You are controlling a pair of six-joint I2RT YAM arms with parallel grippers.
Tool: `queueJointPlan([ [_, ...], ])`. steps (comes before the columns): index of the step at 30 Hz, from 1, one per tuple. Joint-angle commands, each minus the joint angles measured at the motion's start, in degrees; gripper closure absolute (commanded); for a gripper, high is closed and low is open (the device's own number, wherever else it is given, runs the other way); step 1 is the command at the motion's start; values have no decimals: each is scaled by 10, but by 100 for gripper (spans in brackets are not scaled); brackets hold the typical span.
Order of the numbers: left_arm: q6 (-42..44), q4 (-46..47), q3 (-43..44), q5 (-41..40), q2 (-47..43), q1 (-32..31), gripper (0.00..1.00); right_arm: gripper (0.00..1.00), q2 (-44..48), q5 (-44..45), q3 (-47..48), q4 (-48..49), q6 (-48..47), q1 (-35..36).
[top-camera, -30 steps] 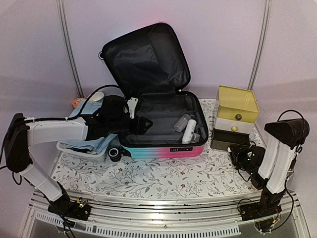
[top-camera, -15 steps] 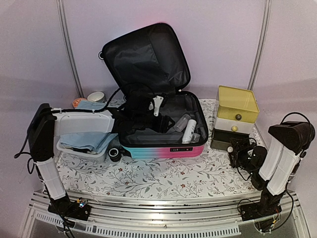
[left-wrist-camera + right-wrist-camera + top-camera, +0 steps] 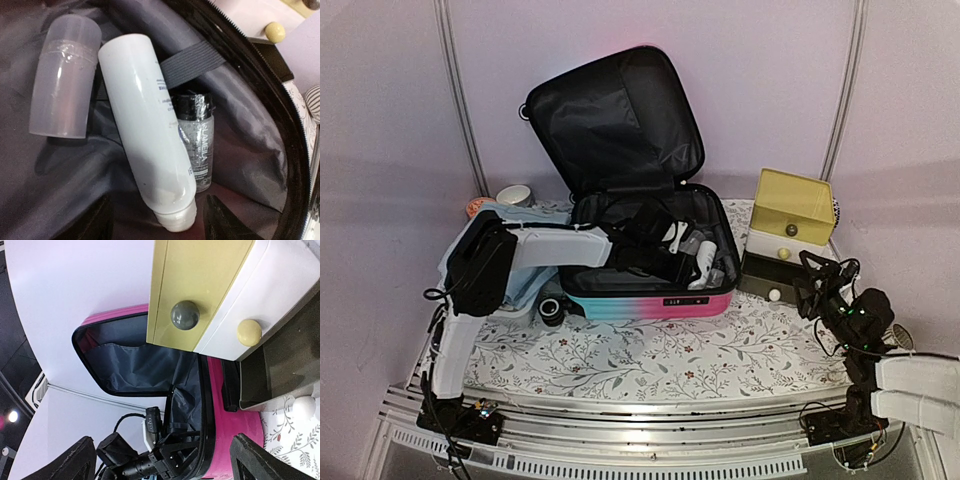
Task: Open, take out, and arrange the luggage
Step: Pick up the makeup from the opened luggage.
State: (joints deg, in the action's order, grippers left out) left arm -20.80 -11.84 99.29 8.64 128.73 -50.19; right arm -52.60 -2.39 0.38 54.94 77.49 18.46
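The luggage (image 3: 650, 300) lies open on the table, its lid (image 3: 610, 110) standing up and black lining showing. Inside it lie a white bottle (image 3: 150, 145), a translucent capped tube (image 3: 65, 85) and a small clear bottle with a black cap (image 3: 195, 140). My left gripper (image 3: 162, 225) is down inside the luggage, open, one finger on each side of the white bottle's cap end without touching it. My right gripper (image 3: 167, 460) stands open and empty just right of the luggage's pink side (image 3: 225, 440), in front of the drawer box.
The yellow-topped drawer box (image 3: 795, 205) stands right of the luggage, its bottom drawer (image 3: 280, 375) pulled out. A white basket with blue cloth (image 3: 525, 285) sits at the left, a small black round thing (image 3: 551, 310) in front of it and a bowl (image 3: 514, 194) behind.
My left arm has swung right, from the basket side into the luggage over the bottles. My right gripper has opened and risen higher. The drawer box has shifted slightly left.
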Motion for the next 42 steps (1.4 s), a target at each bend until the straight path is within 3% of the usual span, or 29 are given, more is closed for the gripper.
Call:
queueJointPlan([
  [1,-23,-24,48,19,31,-3,37,5,196,56,-70,-345,-24,4],
  [7,-44,-44,99,3,73,0,35,9,300,58,-17,-504,-59,5],
  [11,-49,-71,143,9,104,2,37,11,266,73,71,-550,-155,4],
  [15,-58,-62,152,26,120,8,39,11,189,37,140,-531,-229,4],
  [17,-69,-50,152,50,129,15,47,12,145,26,182,-536,-261,5],
  [18,-73,-47,153,60,131,19,58,12,122,23,205,-546,-271,4],
  [20,-72,-48,146,51,120,25,69,12,72,18,258,-589,-296,4],
  [25,-39,-2,57,33,23,23,79,10,-6,-29,364,-647,-378,15],
  [30,-45,84,-58,41,-104,22,81,10,-27,-116,383,-562,-413,67],
  [34,-60,169,-128,109,-178,21,79,9,-52,-154,385,-464,-424,117],
  [42,-85,296,-177,222,-210,11,78,10,-124,-160,445,-399,-454,160],
])
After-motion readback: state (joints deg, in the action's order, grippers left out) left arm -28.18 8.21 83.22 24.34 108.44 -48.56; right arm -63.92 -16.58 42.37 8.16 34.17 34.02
